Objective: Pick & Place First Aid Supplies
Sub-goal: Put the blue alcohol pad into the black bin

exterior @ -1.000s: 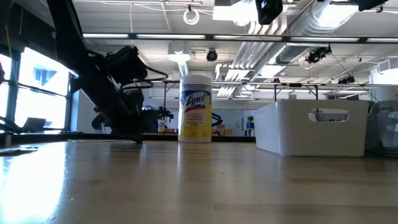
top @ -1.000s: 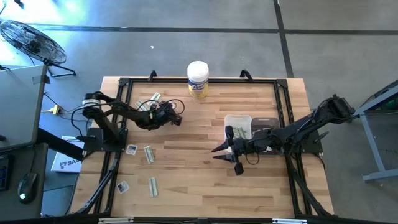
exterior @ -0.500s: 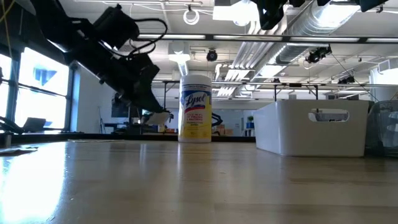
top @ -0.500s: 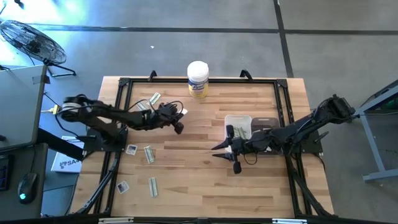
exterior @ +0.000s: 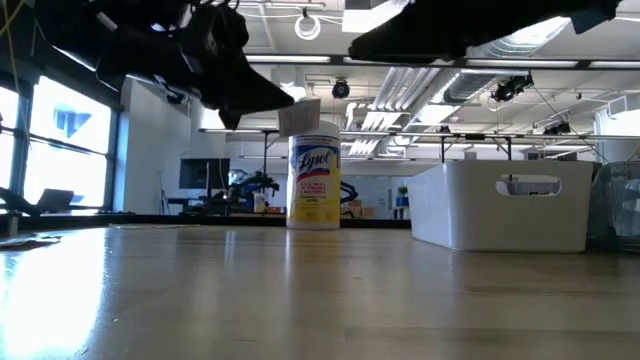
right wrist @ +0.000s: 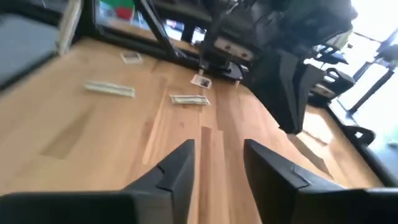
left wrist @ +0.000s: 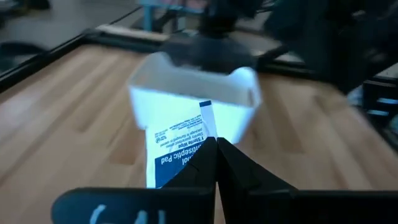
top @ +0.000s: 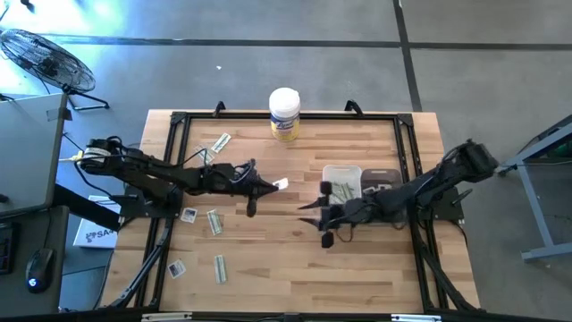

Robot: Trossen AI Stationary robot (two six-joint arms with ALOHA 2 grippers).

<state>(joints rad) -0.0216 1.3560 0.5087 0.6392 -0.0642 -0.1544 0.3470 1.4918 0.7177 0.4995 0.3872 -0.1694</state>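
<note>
Left gripper [top: 271,186] stretched out above the middle of the tabletop [top: 268,268], just short of the white bin [top: 342,182], jaws clenched on a small white packet [top: 281,185] with blue print. In the left wrist view, packet [left wrist: 180,149] pinched at its lower edge between the two dark fingers [left wrist: 239,171], standing upright, the bin [left wrist: 193,93] straight beyond it. In the low view, the same packet [exterior: 300,117] held in the air in front of the top of the white canister [exterior: 315,187] with the yellow label.

Right gripper [top: 313,216] raised over the wood just beside the bin, on the side facing the left arm, jaws released and spread with nothing between them. In the right wrist view, both fingers [right wrist: 177,168] apart over bare wood.

Inside the bin, a few pale green-white strips [top: 342,190] lying loose.

Farther from the bin, on the left arm's side of the tabletop: two strips [top: 221,141] near the far edge toward the canister [top: 285,113], one strip [top: 214,221] and a small white square packet [top: 189,215] beside the left arm's base, another strip [top: 220,267] and another square packet [top: 177,267] nearer the front edge. All flat on the wood, apart from each other, untouched by either gripper.

Canister upright at the far edge of the tabletop, behind the bin and well apart from it.
</note>
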